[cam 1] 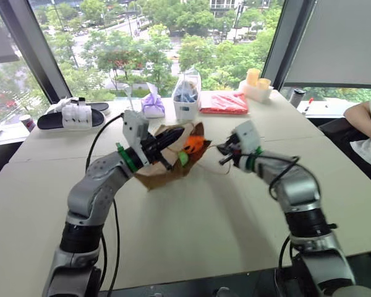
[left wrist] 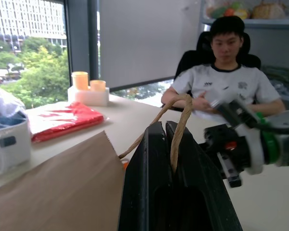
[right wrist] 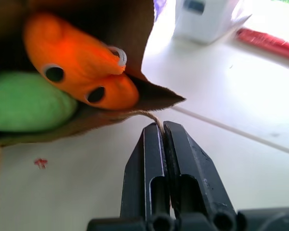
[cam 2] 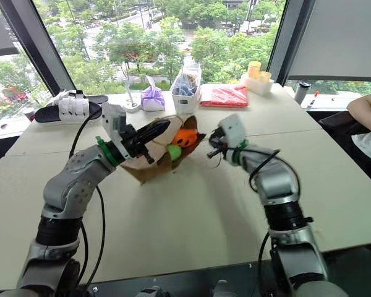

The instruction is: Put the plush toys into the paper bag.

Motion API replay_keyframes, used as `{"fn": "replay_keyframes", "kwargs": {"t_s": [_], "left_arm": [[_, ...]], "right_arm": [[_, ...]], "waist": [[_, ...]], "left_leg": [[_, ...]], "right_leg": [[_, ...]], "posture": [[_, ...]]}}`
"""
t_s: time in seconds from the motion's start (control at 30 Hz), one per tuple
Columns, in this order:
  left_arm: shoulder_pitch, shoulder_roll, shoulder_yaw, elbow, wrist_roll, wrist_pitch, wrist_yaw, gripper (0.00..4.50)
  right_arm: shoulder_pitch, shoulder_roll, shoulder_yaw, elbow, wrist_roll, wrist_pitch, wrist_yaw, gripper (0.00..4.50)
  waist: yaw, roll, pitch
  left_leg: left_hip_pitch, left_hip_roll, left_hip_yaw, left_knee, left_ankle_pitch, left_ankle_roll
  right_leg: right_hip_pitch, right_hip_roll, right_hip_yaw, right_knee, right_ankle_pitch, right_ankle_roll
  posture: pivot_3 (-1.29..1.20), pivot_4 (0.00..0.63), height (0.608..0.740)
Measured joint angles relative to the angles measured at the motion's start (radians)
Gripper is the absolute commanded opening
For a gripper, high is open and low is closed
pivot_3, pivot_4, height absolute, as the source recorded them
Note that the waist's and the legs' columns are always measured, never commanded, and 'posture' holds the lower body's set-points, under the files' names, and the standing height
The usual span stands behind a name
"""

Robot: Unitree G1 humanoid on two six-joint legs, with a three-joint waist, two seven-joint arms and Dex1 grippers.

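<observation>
Both grippers pinch loop handles: left gripper (left wrist: pixel 171 159) on one tan handle (left wrist: pixel 180 122), right gripper (right wrist: pixel 162 132) on the other. Orange plush (right wrist: pixel 79 62) and green plush (right wrist: pixel 26 103) sit inside the paper bag (cam 1: pixel 164 170) on the table (cam 1: pixel 204 223). Lifting evenly should keep them inside.

Table surface and contents, referenced to the two claws.

Pale beige table (cam 1: pixel 191 229), seam lines across top. Paper bag (cam 1: pixel 164 170) lies on its side on the table between left gripper (cam 1: pixel 173 141) and right gripper (cam 1: pixel 224 153), mouth toward the right one; orange and green plush toys (cam 1: pixel 190 148) sit in the mouth. Beyond the left gripper, toward the window: purple tied pouch (cam 1: pixel 153 105), black-and-white sandals (cam 1: pixel 74 114) farther left. Beyond the right gripper: clear bag of blue items in a white tub (cam 1: pixel 187 99), red packet (cam 1: pixel 224 103), white tray with yellow cups (cam 1: pixel 256 86).
</observation>
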Motion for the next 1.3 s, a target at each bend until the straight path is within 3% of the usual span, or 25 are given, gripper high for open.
{"fn": "replay_keyframes", "kwargs": {"t_s": [0.33, 0.67, 1.07, 1.17, 1.3], "left_arm": [[-0.089, -0.075, 0.058, 0.05, -0.046, 0.008, 0.082, 0.0], [-0.145, -0.09, 0.116, 0.119, -0.053, 0.007, 0.168, 0.0], [0.017, -0.015, 0.024, 0.115, 0.03, 0.003, 0.061, 0.0], [0.03, 0.002, 0.018, 0.105, 0.039, 0.001, 0.039, 0.9], [0.038, 0.017, 0.024, 0.066, 0.008, 0.037, 0.02, 2.83]], "right_arm": [[-0.109, -0.039, -0.101, -0.073, 0.184, 0.211, 0.045, 0.07], [-0.188, -0.027, -0.186, -0.05, 0.279, 0.257, -0.006, 0.07], [-0.064, -0.048, -0.094, -0.046, 0.267, 0.204, -0.015, 0.07], [-0.037, -0.067, -0.085, -0.049, 0.264, 0.187, -0.005, 0.94], [-0.032, -0.078, -0.09, -0.071, 0.287, 0.189, 0.01, 2.95]], "waist": [[0.003, 0.0, 0.0], [0.004, 0.0, 0.0], [0.005, 0.0, 0.0], [0.004, 0.0, 0.0], [0.001, 0.0, 0.0]], "left_leg": [[-0.001, 0.0, 0.001, 0.0, 0.0, 0.0], [-0.001, 0.0, 0.002, 0.0, 0.0, 0.0], [-0.002, 0.0, 0.002, 0.0, 0.0, 0.0], [-0.002, 0.0, 0.003, 0.0, 0.0, 0.0], [-0.002, 0.0, 0.002, 0.0, 0.0, 0.0]], "right_leg": [[-0.001, 0.0, 0.0, 0.0, 0.0, 0.0], [-0.001, 0.0, -0.001, 0.0, 0.0, 0.0], [-0.002, -0.001, 0.0, 0.0, 0.0, 0.0], [-0.002, -0.001, 0.0, 0.0, 0.0, 0.0], [-0.003, -0.001, 0.0, 0.001, 0.0, 0.0]], "posture": [[0.0, 0.15, 0.74], [0.0, 0.15, 0.74], [0.0, 0.15, 0.74], [0.0, 0.15, 0.74], [0.0, 0.15, 0.74]]}}
